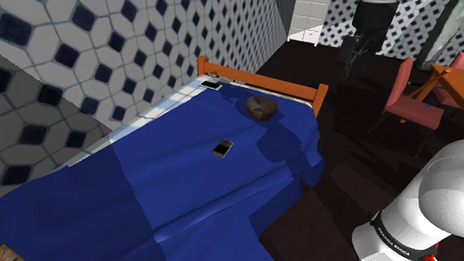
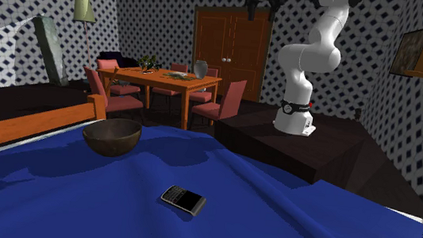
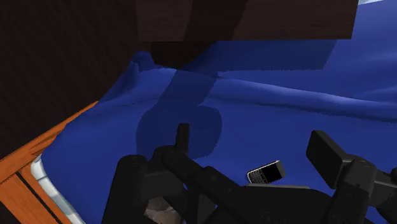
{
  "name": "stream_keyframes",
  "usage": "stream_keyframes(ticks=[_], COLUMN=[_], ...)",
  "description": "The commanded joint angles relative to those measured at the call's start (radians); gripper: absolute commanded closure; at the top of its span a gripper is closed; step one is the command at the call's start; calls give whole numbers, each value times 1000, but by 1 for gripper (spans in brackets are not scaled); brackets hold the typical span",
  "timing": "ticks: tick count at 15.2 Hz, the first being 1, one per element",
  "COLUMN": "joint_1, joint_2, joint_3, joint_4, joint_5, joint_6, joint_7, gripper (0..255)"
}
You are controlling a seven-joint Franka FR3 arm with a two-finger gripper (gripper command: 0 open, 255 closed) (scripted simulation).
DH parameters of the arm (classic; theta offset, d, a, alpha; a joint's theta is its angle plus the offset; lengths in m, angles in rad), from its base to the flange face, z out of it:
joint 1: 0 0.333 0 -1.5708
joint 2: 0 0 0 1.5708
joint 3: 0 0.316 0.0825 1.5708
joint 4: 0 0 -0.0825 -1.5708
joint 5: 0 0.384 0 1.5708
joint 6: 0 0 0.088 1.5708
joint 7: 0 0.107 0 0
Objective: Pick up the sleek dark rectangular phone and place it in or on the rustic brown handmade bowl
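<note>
The dark rectangular phone (image 1: 221, 148) (image 2: 183, 199) (image 3: 266, 172) lies flat on the blue bed cover (image 1: 178, 188), screen and keypad up. The brown bowl (image 1: 260, 107) (image 2: 111, 137) stands upright on the same cover, nearer the orange bed frame (image 1: 261, 80), a short way from the phone. My black gripper (image 1: 357, 59) (image 2: 260, 6) (image 3: 254, 146) hangs high in the air beyond the bed's edge, far from both. Its fingers stand apart with nothing between them. In the wrist view the phone shows far below, between the fingers.
A dark raised platform (image 2: 294, 150) carries my stand beside the bed. A wooden dining table (image 2: 166, 78) with red chairs (image 1: 411, 106) stands past the bed. A small dark flat item (image 1: 211, 84) lies by the frame corner. Tiled wall (image 1: 104, 45) runs along the bed's far side.
</note>
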Motion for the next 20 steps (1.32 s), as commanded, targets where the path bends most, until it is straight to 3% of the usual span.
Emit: stream_keyframes(ticks=[1,11,20], joint_1=[0,-7,-23], joint_2=[0,177,468], joint_3=[0,124,221], joint_4=[0,-139,-123], joint_5=[0,87,105], joint_6=[0,316,596], joint_7=[0,296,555], gripper=[0,0,0])
